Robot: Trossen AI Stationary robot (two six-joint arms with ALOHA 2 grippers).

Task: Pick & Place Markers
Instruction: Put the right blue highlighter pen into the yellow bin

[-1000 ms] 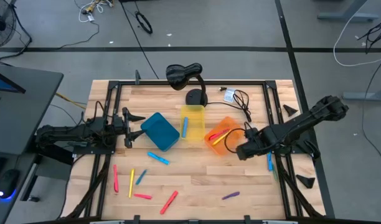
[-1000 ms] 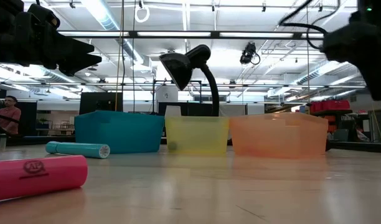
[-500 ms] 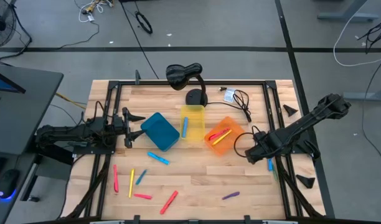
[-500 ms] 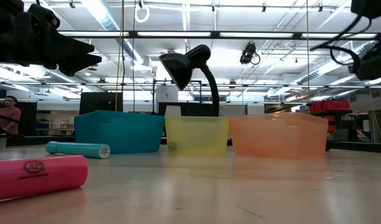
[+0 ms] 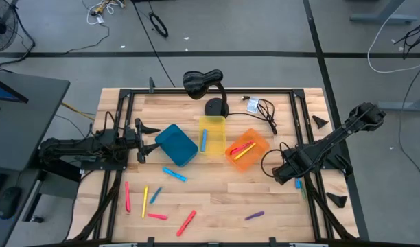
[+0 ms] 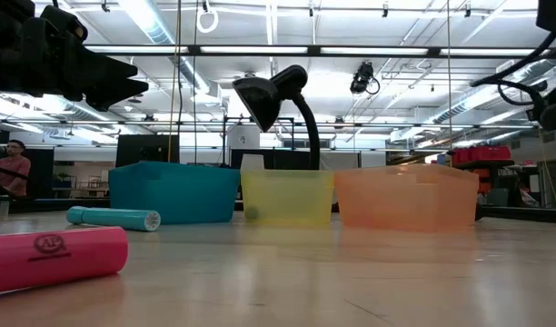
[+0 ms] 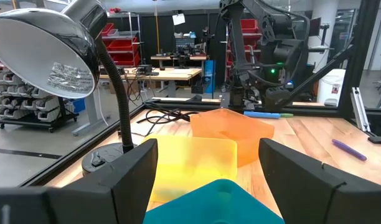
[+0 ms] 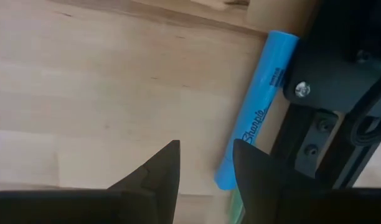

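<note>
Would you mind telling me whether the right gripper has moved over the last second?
Yes. In the high view the right gripper has moved away from the orange bin, toward the table's right rail and the blue marker there.

My table (image 5: 217,195) is pale planked wood with a smooth, faintly satin finish. The orange bin (image 7: 231,130) and yellow bin (image 7: 190,160) are translucent plastic; the lamp shade (image 7: 50,53) gleams like polished metal. The blue marker (image 8: 256,124) has a glossy printed plastic barrel, and my jaws look matt black.
</note>
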